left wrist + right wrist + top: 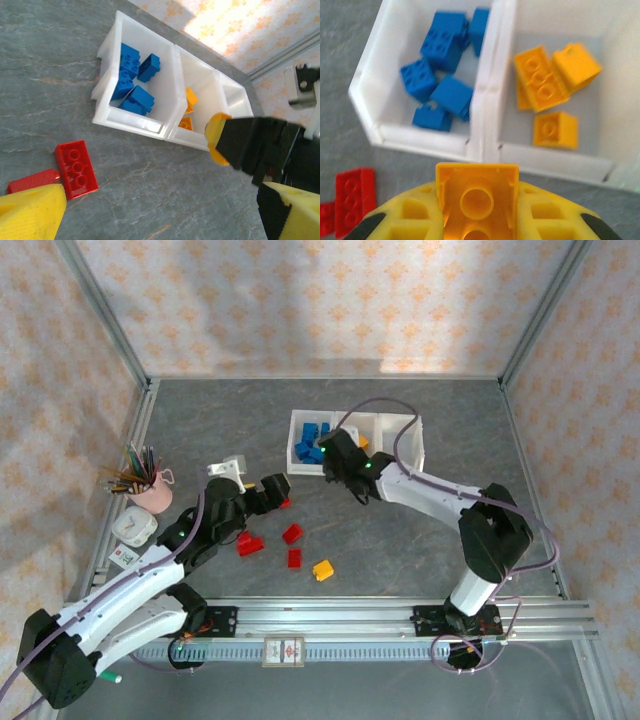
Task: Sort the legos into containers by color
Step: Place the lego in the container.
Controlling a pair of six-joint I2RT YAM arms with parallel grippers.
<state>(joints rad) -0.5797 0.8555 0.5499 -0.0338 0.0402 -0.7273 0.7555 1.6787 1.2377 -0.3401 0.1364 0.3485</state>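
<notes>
Yellow-orange lego clamped in right gripper, just short of the containers (blue legos in the left bin, yellow legos in the middle). Red legos loose on the bench. Left gripper spread wide, empty, near one red.

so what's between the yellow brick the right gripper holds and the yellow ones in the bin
Right wrist view: only the white front wall of the tray and a sliver of bare table.
</notes>
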